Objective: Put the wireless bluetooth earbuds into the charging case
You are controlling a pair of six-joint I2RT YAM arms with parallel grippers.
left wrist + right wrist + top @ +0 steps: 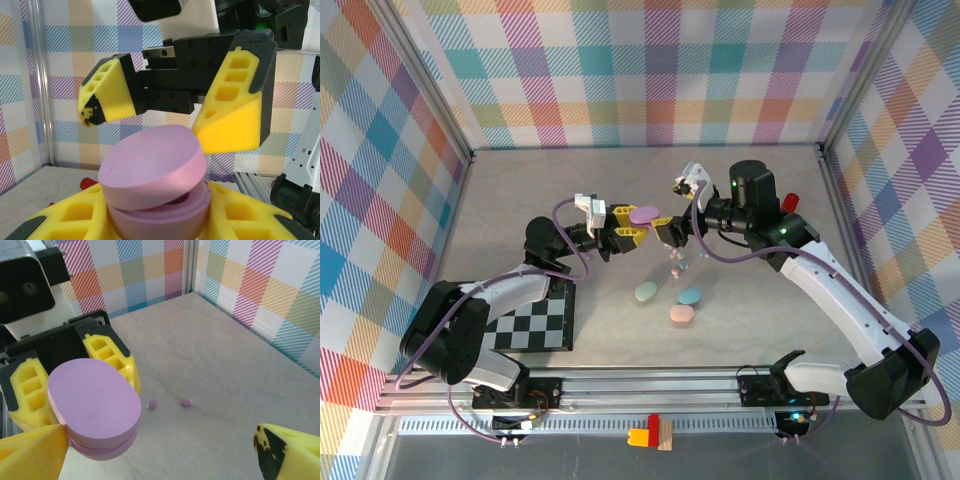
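Three cases (646, 292) loose; purple case (642, 214) — left tool (636, 225); two purple earbuds (186, 402)

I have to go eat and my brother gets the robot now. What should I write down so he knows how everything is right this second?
Left hand: shut on the purple case, held up off the table, lid ajar.
Right hand: open, empty, facing the case.
Purple earbuds: both lying on the table, a little apart.
Mint case, blue case and pink case: on the table, nearer the arms.
Done: the purple case is lifted and cracked open.
Left: pick up each earbud and put it in the case.
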